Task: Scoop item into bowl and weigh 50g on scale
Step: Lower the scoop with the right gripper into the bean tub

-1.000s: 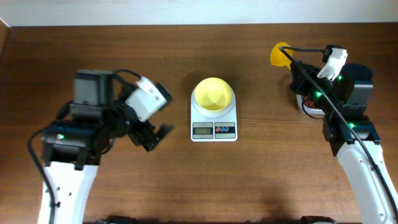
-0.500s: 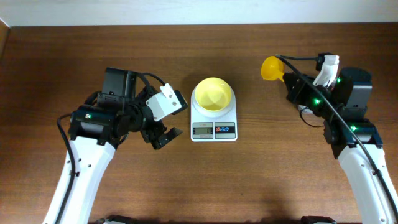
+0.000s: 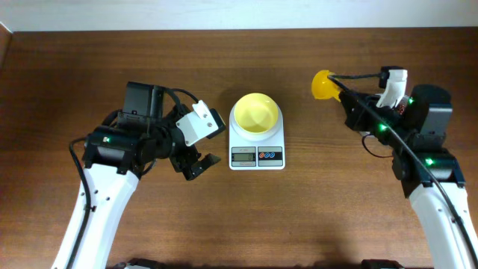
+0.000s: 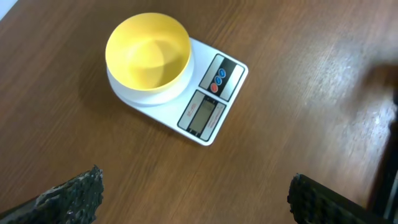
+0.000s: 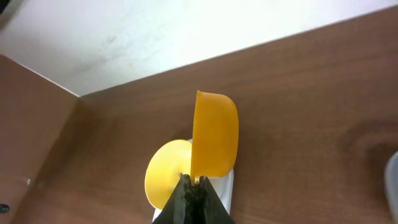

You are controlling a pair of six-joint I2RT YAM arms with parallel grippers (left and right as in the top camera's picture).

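The pale yellow bowl (image 3: 255, 113) stands empty on the white scale (image 3: 257, 155), whose display faces the near edge. The left wrist view shows the bowl (image 4: 148, 53) and scale (image 4: 211, 109) ahead of my left gripper (image 4: 196, 200) (image 3: 196, 161), which is open just left of the scale. My right gripper (image 3: 347, 96) is shut on the handle of a yellow scoop (image 3: 323, 84), held to the right of the bowl. In the right wrist view the scoop (image 5: 214, 140) stands on edge above the jaws (image 5: 196, 186), with the bowl (image 5: 163, 177) behind. The item is visible.
The brown wooden table (image 3: 246, 217) ends at a pale wall along the far edge (image 3: 224, 15). A blurred pale edge of some object (image 5: 392, 180) shows at the right border of the right wrist view.
My left arm swung right toward the scale, then stopped. My right arm carried the scoop leftward toward the bowl, and the scoop tilted.
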